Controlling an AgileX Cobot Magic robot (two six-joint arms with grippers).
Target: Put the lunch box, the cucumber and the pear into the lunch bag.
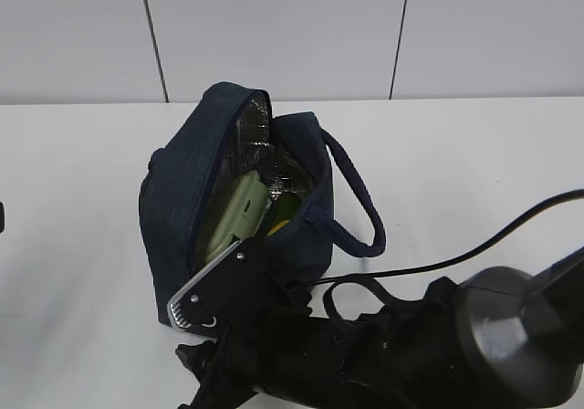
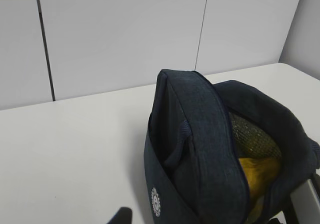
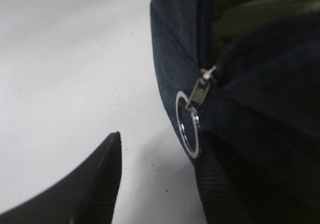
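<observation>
Nearest us, our right end effector (image 1: 214, 304) sits at the lunch bag's (image 1: 182, 199) front end, one finger (image 3: 92, 184) left of the zipper ring (image 3: 188, 129), grasping nothing we can see; lunch box (image 1: 233, 213) and pear (image 2: 257, 171) lie inside, mid-worktop.

Lunch bag (image 1: 182, 199): dark navy woven cloth, matt, silvery shiny lining (image 1: 251, 135). Zipper pull (image 3: 189, 126): bright metal ring. Lunch box (image 1: 235, 213): smooth pale-green plastic. Table (image 1: 73, 190): smooth matt white. Right gripper (image 1: 212, 295): black plastic, ribbed finger (image 3: 95, 184).
</observation>
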